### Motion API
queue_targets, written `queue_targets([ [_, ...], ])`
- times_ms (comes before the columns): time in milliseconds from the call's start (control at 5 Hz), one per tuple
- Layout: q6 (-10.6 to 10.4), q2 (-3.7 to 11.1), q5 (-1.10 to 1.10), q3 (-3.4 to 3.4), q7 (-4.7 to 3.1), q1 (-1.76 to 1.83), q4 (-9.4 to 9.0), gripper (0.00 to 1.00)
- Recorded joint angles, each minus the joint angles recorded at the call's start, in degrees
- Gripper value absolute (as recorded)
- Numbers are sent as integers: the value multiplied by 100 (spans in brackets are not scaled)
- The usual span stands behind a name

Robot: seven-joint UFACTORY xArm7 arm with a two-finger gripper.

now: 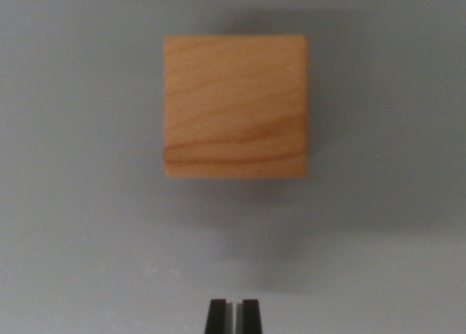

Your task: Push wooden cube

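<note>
A light wooden cube (234,105) with brown grain lines sits on a plain grey surface (80,203), in the upper middle of the wrist view. My gripper (233,306) shows at the bottom edge as two dark fingertips pressed almost together, with only a thin slit between them. It is shut on nothing. The fingertips stand apart from the cube, with a band of bare grey surface between them and the cube's near face. A soft shadow lies on the surface just below the cube.
Only the grey surface surrounds the cube on all sides in this view.
</note>
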Motion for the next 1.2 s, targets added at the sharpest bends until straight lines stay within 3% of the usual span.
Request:
queue_targets([
  [1200, -254, 34, 9, 7, -11, 5, -237, 0],
])
